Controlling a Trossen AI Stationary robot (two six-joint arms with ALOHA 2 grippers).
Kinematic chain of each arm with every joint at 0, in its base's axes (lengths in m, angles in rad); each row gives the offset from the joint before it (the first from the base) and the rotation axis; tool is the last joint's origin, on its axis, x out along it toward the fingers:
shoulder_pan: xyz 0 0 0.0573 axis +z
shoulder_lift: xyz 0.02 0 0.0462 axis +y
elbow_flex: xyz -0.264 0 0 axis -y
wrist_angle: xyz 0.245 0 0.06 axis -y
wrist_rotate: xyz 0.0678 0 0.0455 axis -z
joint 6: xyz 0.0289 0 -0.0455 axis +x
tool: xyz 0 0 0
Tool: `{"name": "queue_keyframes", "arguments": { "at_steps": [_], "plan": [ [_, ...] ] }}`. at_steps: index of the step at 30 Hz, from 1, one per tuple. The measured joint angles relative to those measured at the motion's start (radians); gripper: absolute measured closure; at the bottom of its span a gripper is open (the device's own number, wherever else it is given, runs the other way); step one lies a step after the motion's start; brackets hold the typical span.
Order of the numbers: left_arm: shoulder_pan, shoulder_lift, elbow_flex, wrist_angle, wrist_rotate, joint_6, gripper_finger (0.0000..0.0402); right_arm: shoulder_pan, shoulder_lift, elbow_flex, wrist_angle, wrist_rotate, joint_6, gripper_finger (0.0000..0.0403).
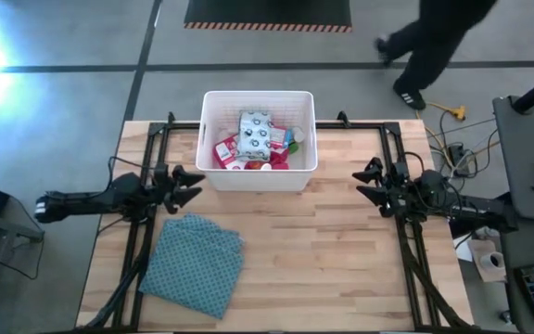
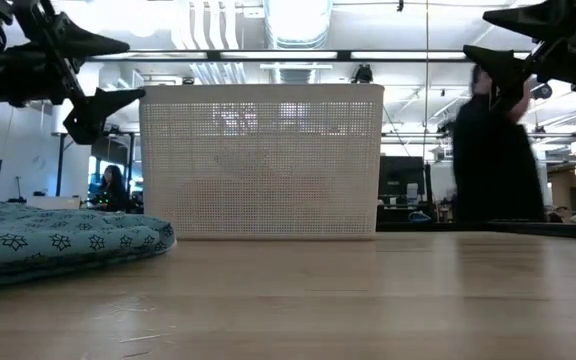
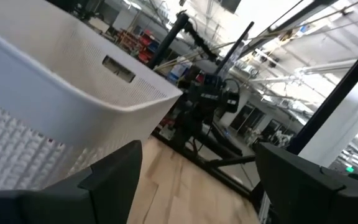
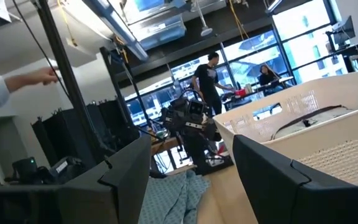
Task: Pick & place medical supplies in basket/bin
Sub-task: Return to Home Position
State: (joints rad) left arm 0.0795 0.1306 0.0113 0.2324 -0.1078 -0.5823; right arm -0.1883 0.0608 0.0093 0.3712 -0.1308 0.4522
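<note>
The white slotted bin (image 1: 258,139) stands at the table's far middle and holds the medical supplies (image 1: 256,141): a pale dotted soft pack on top, red-and-white items and a green-capped bottle beside it. In the low view the bin (image 2: 261,160) hides its contents. My left gripper (image 1: 193,185) hovers open above the table, near the bin's near left corner. My right gripper (image 1: 364,182) hovers open off the bin's near right corner. Both are empty. The left wrist view looks past the bin's wall (image 3: 48,106); the right wrist view shows the bin's rim (image 4: 303,112).
A folded blue-green patterned cloth (image 1: 196,263) lies on the table's near left part, also low in the low view (image 2: 58,240). Bare wood lies between the arms and toward the near edge. A person (image 1: 434,42) walks behind the table's far right.
</note>
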Motion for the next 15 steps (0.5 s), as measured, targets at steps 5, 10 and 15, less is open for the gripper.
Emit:
{"name": "queue_keyframes", "arguments": {
  "at_steps": [5, 10, 15],
  "plan": [
    [0.000, 0.039, 0.000, -0.006, 0.000, 0.000, 0.0109, 0.000, 0.000, 0.000, 0.000, 0.000, 0.000, 0.0184],
    [0.000, 0.080, 0.000, -0.006, 0.000, 0.000, 0.0109, 0.000, 0.000, 0.000, 0.000, 0.000, 0.000, 0.0184],
    [0.000, 0.122, 0.000, -0.006, 0.000, 0.000, 0.0109, 0.000, 0.000, 0.000, 0.000, 0.000, 0.000, 0.0184]
  ]
}}
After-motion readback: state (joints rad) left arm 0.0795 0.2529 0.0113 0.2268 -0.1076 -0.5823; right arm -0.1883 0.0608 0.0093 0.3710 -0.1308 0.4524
